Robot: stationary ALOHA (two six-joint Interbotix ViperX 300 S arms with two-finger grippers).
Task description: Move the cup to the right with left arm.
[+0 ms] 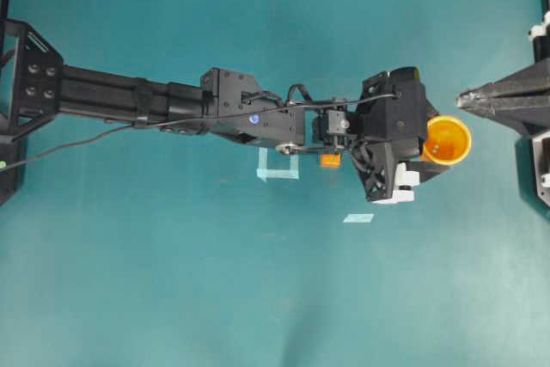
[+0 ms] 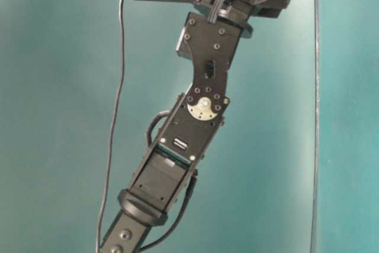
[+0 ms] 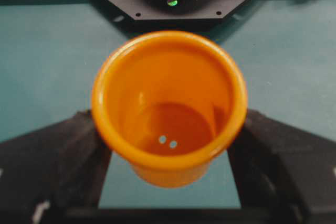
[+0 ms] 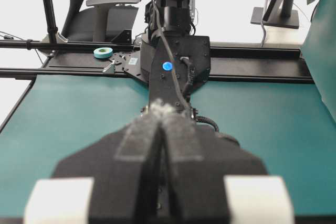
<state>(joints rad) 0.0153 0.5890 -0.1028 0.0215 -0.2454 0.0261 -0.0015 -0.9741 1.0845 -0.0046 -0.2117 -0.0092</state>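
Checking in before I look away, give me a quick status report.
Left gripper shut on cup, fingers either side. Right gripper shut, parked near cup. Orange cube under left arm.

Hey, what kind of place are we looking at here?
Probably a robotics lab or office workspace: a teal table between two robot arms, the left gripper around an orange cup, and an office chair and monitor stand behind.

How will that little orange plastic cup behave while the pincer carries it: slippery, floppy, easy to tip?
The small orange plastic cup looks stiff: its rim stays round between the left pincer fingers. Its glossy, tapered wall could probably slide in a loose grip. It is empty, so likely light, and once set down a nudge might tip it.
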